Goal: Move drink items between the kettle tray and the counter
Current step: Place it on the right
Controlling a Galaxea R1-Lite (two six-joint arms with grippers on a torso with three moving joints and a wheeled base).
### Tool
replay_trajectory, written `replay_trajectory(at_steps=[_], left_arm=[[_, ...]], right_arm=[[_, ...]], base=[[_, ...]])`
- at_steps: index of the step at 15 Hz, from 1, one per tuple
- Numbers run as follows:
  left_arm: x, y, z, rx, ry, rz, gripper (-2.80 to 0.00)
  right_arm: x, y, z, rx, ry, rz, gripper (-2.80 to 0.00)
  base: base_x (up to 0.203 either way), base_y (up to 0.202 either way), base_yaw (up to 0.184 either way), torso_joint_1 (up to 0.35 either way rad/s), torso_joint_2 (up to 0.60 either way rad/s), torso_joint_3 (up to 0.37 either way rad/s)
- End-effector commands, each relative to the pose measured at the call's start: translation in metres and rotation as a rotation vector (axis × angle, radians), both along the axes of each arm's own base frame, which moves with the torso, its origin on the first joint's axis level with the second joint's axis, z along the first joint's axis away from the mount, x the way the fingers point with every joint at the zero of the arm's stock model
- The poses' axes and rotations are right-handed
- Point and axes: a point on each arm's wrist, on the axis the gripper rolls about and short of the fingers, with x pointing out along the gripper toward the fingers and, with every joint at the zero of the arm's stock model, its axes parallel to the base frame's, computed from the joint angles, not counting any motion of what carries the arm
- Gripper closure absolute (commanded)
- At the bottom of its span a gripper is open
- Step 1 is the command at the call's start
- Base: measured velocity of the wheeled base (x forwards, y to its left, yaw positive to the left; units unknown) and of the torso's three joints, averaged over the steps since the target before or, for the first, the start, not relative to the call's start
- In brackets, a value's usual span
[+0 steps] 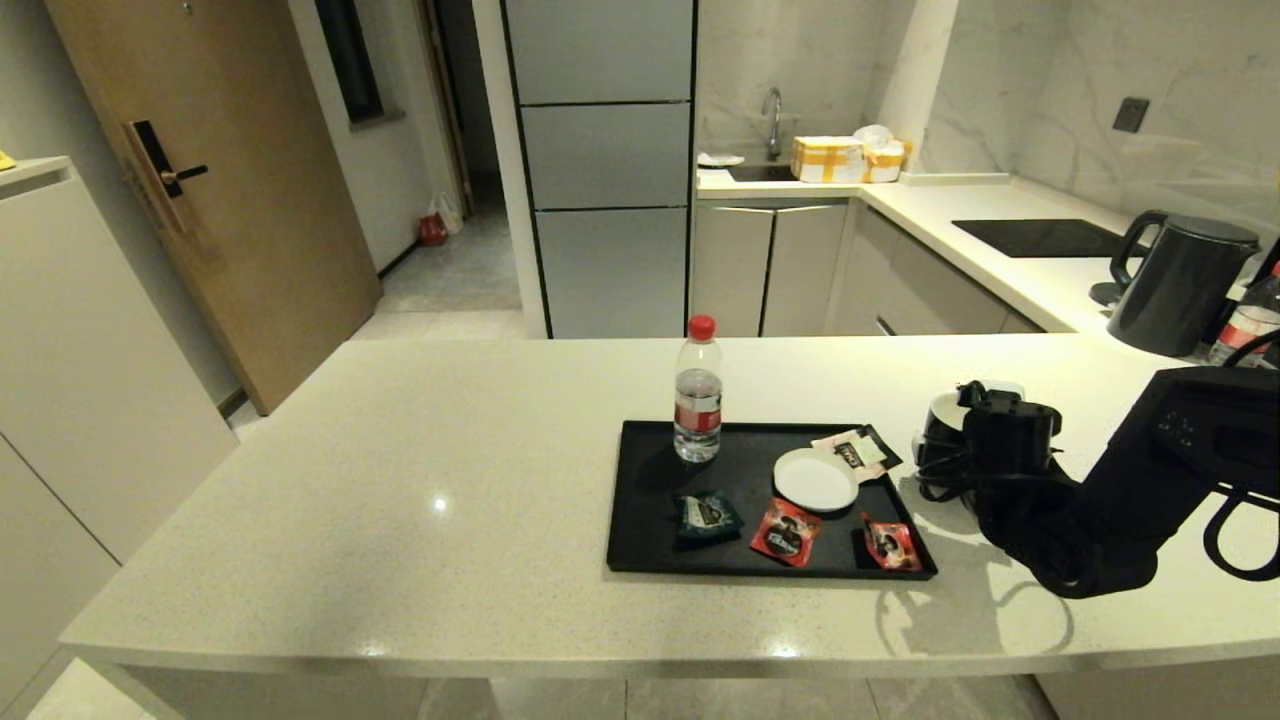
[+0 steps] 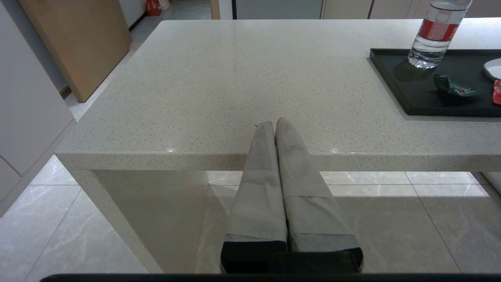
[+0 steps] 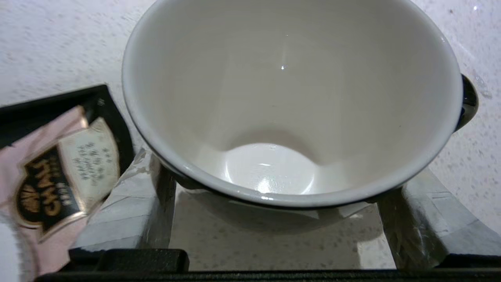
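Note:
The black mug (image 1: 940,425) with a white inside (image 3: 274,98) stands on the speckled counter (image 1: 450,450), just past the right end of the black kettle tray (image 1: 640,500). My right gripper (image 1: 948,448) reaches in from the right and is shut on the mug, a finger (image 3: 148,196) pressed to each side of its lower wall. The dark teal sachet (image 1: 706,515) lies on the tray near its front left. My left gripper (image 2: 275,122) hangs shut and empty over the counter's front edge, left of the tray (image 2: 395,74); the teal sachet (image 2: 454,87) shows there too.
On the tray stand a red-capped water bottle (image 1: 698,395), a white round saucer (image 1: 815,480), two red sachets (image 1: 786,532) and a pink-and-black sachet (image 1: 858,452) at its back right corner. A black kettle (image 1: 1175,285) and a cooktop (image 1: 1040,237) are on the far right counter.

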Motion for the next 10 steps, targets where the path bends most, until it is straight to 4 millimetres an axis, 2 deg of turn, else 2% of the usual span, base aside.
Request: replay_trajectory(at_steps=[1, 10], left_arm=[[0.0000, 0.0000, -0.0001, 0.000, 0.000, -0.001, 0.00], [0.0000, 0.0000, -0.0002, 0.000, 0.001, -0.001, 0.00]], right_arm=[[0.0002, 0.0005, -0.0032, 0.000, 0.006, -0.001, 0.00], [0.0013, 0.0005, -0.0087, 0.003, 0.025, -0.008, 0.00]], base=[[0.000, 0.000, 0.000, 0.000, 0.00, 0.000], [0.000, 0.000, 0.000, 0.000, 0.00, 0.000]])
